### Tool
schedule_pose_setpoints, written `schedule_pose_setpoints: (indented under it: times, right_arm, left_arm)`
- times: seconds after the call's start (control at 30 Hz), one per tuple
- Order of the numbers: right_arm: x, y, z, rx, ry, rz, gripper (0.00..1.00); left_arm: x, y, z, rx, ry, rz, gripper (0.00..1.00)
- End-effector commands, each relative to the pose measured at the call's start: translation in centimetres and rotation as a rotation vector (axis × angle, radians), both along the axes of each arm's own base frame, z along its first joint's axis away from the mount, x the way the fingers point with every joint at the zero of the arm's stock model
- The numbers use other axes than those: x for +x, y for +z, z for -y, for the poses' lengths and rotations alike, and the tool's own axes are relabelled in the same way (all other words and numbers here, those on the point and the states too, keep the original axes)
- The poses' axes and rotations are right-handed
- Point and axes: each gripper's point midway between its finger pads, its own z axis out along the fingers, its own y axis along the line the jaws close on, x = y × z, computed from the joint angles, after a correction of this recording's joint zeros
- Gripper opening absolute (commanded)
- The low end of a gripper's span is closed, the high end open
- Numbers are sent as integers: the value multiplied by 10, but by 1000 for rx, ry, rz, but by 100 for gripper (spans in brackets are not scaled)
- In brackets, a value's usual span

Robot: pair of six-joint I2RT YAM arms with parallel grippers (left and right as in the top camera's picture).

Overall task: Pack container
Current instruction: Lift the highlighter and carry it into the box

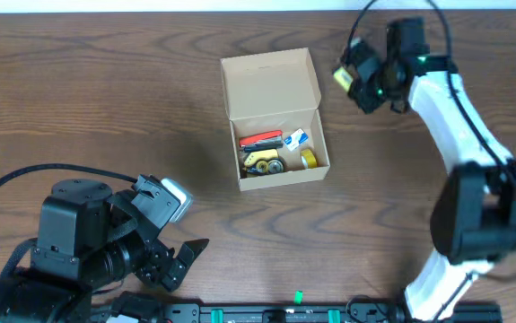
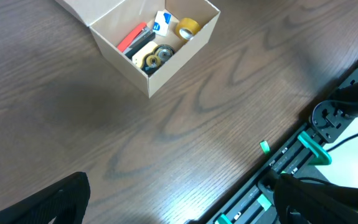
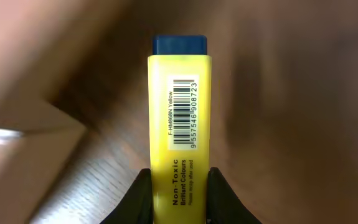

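Observation:
The container (image 1: 284,177) is a tan cardboard box in the middle of the table, its flap lid (image 1: 268,82) open toward the far side. Inside lie a red item (image 1: 260,140), a yellow tape roll (image 1: 309,159), a blue-and-white piece and a yellow-black piece. It also shows in the left wrist view as the container (image 2: 179,59). My right gripper (image 1: 349,79) is right of the lid, shut on a yellow highlighter (image 3: 179,124) with a blue cap, fingers (image 3: 225,199) on both sides. My left gripper (image 1: 179,262) stands open and holds nothing, near the front left, far from the box.
A black rail (image 1: 293,312) with green clips runs along the table's front edge, seen too as the rail (image 2: 291,165) in the left wrist view. A small green piece (image 1: 299,296) lies just before it. Bare wood surrounds the box.

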Motion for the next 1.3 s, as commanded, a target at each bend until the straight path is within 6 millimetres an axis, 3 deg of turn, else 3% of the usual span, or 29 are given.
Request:
schedule_pose_setpoints:
  times: [0.0, 0.13, 0.23, 0.4, 0.63, 1.03, 1.27]
  right_arm:
    - [-4, 69, -32, 36, 55, 151, 1]
    - [-24, 110, -67, 37, 177, 251, 1]
    - [-46, 120, -97, 38, 317, 268, 1]
    - [-87, 97, -136, -3, 562, 188, 1]
    - [-126, 60, -156, -72, 773, 61, 1]
    - [-145, 14, -177, -80, 872, -79, 1]
    - [-138, 7, -177, -120, 874, -63, 1]
  left_arm:
    - [-2, 6, 2, -13, -11, 14, 95]
    - [-1, 6, 2, -12, -11, 14, 95]
    - [-2, 6, 2, -13, -11, 14, 95]
    - [-2, 6, 2, -13, -11, 14, 95]
    - [-1, 6, 2, -12, -11, 14, 95]
    - [-2, 6, 2, -13, -11, 14, 95]
    - [-2, 6, 2, -13, -11, 14, 95]
